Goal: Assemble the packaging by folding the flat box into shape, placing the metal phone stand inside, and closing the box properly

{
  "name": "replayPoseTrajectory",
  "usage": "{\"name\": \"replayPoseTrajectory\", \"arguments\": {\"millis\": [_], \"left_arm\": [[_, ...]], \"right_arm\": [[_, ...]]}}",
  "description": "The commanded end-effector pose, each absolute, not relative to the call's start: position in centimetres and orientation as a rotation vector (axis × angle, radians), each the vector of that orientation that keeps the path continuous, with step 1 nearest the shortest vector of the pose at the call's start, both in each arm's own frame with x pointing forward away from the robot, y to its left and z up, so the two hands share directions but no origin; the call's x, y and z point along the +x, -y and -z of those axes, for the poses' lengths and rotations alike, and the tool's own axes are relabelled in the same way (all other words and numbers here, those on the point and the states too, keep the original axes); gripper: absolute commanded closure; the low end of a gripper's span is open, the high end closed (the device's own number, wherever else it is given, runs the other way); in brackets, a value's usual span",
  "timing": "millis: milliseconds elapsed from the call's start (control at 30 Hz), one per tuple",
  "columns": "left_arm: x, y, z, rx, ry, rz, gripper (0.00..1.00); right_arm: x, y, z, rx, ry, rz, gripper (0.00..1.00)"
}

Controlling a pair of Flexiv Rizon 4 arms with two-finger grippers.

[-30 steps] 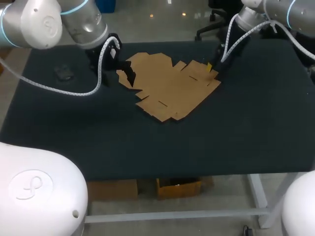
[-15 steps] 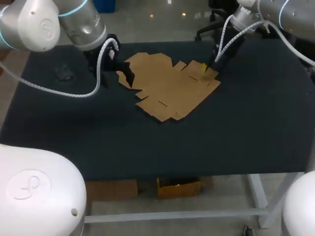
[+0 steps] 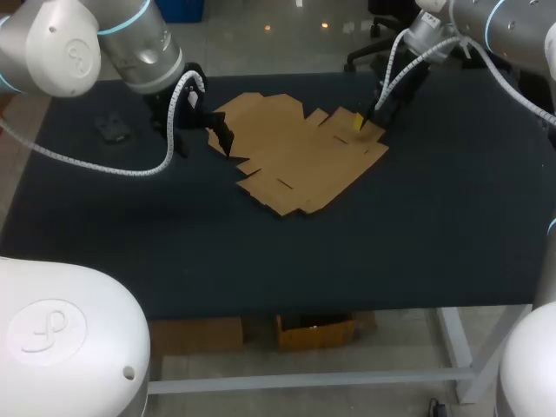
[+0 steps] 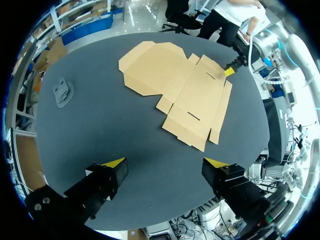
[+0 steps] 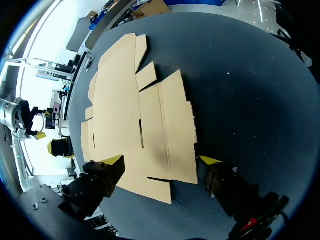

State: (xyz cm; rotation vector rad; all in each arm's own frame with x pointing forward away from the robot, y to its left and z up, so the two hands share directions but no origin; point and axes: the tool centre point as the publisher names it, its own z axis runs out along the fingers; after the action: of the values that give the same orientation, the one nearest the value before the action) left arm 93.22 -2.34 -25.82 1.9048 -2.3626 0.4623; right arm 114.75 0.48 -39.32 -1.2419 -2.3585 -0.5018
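Under your right pincer [image 5: 161, 161], jaws spread wide, the flat box [image 5: 130, 115] lies unfolded with its near edge between them, probably so a flap can be lifted. Your left pincer [image 4: 164, 162] hangs open short of the box, and the phone stand [image 4: 62, 91] sits ahead of it, off to one side.

The brown cardboard box [image 3: 300, 155] lies flat and unfolded on the table [image 3: 434, 226], with all its flaps spread out. It has thin slots cut in it. The metal phone stand [image 3: 111, 130] is small and grey. It lies well apart from the box, off to my left.
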Motion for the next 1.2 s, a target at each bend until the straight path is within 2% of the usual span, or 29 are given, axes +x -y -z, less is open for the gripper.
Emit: {"name": "replayPoseTrajectory", "arguments": {"millis": [33,367,667,933,1200], "left_arm": [[93.2,2.4,26.0,1.911,2.361,-0.458,0.00],[93.1,2.1,26.1,1.915,2.352,-0.466,0.00],[92.9,1.8,26.1,1.924,2.341,-0.475,0.00],[92.7,1.8,26.0,1.926,2.348,-0.478,0.00],[92.3,2.0,25.8,1.928,2.359,-0.483,0.00]], "right_arm": [[114.9,-0.1,39.1,-1.239,2.339,0.513,0.53],[114.1,0.0,38.9,-1.262,2.310,0.559,0.58],[113.2,-0.1,39.2,-1.276,2.266,0.607,0.58],[112.9,0.8,40.0,-1.323,2.224,0.594,0.56],[113.6,0.7,40.5,-1.339,2.219,0.570,0.47]]}}
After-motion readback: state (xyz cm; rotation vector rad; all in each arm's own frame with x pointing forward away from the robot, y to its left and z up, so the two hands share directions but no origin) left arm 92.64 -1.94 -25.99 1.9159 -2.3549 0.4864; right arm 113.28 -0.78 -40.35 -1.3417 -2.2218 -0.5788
